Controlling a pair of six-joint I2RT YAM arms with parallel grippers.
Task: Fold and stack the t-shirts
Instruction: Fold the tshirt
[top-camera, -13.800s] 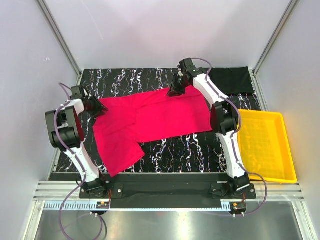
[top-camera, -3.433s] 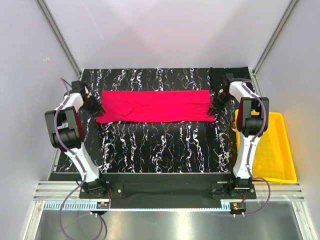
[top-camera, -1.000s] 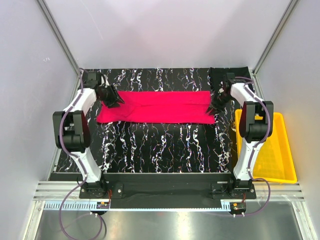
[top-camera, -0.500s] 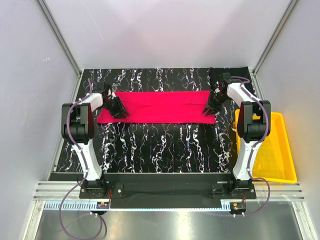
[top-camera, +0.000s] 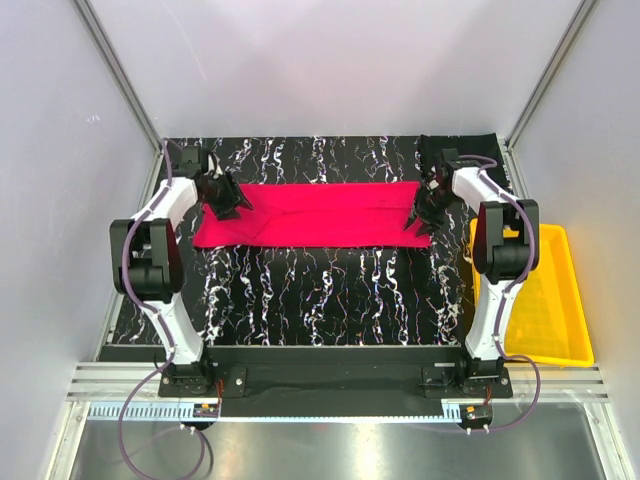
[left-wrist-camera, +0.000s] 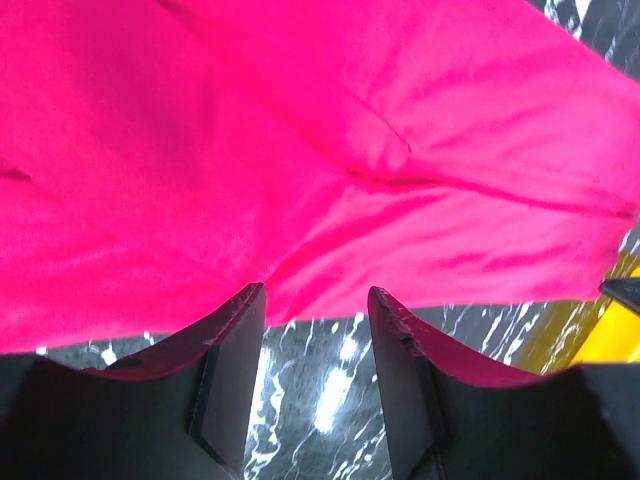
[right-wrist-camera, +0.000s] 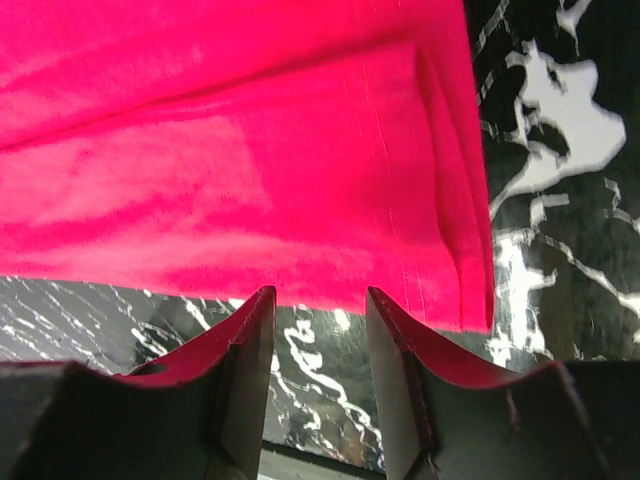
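The crimson t-shirt (top-camera: 315, 213) lies folded into a long band. The left pincer (top-camera: 232, 200) and the right pincer (top-camera: 416, 217) stand open at its ends. Next, I think, each must grip its end.

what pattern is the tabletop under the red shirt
The tabletop is black with white marble-like veins, which show best in the top external view.

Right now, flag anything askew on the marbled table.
The crimson-red cloth t-shirt, folded into a long band, is uneven: its left end slants outward, and a puckered crease sits near that end. Nothing else stands out.
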